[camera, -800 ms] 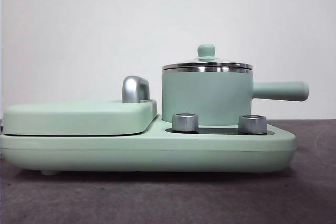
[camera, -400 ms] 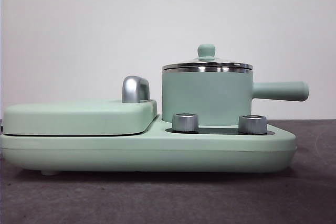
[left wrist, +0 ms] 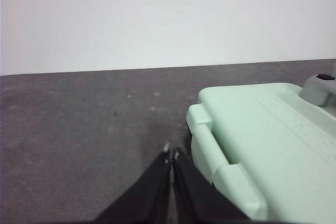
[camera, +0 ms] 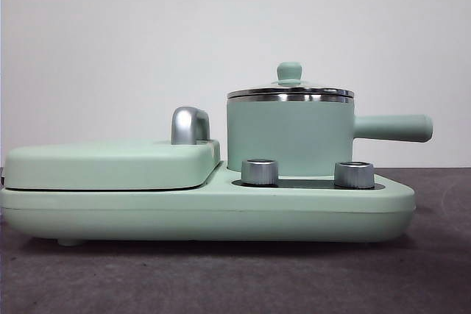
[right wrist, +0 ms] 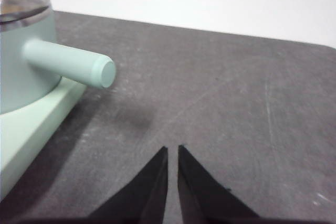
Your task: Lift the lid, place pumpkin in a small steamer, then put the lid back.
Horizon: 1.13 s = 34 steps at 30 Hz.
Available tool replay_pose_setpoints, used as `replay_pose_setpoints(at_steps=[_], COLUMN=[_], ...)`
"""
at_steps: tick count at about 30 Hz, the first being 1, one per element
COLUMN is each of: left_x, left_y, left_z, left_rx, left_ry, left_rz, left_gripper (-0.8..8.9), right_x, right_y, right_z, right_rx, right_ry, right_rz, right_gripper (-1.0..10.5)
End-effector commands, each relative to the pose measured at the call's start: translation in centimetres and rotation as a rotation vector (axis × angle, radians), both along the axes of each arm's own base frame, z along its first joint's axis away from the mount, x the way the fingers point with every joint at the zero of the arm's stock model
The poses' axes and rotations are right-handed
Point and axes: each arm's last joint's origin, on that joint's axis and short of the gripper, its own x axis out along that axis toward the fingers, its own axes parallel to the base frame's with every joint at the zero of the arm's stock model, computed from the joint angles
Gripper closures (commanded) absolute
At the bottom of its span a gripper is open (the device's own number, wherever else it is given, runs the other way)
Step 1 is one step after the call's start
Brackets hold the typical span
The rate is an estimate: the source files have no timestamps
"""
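The small steamer, a mint-green pot with a long side handle, stands on the right half of the appliance base. Its glass lid with a mint knob rests shut on the steel rim; a slice of the lid also shows in the right wrist view. The pumpkin is out of view. My left gripper is shut and empty over the dark table beside the griddle cover. My right gripper is shut and empty above the table, off the end of the steamer's handle.
A wide mint-green appliance base with two silver knobs fills the front view. A flat griddle cover with a steel handle lies on its left half. Dark grey table stretches around both grippers.
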Motion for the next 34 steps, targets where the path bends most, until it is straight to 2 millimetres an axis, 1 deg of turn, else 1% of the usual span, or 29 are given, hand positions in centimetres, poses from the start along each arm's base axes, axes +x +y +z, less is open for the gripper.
replay_pose_setpoints(at_steps=[1,5,34], left_x=[0.13,0.13,0.13], left_y=[0.02,0.02,0.02], left_z=[-0.6,-0.6,-0.6], left_rx=[0.006,0.006,0.006], left_ry=[0.011,0.011,0.011], left_rz=[0.003,0.003,0.003], left_gripper=[8.07,8.07,8.07], right_x=[0.2,0.22,0.22], right_y=[0.04,0.05,0.05], right_z=[-0.22,-0.01,-0.01], right_rx=[0.013,0.014,0.013], right_ry=[-0.037,-0.059,-0.059], right_rz=[0.015,0.017,0.016], right_gripper=[9.2,9.2,9.2])
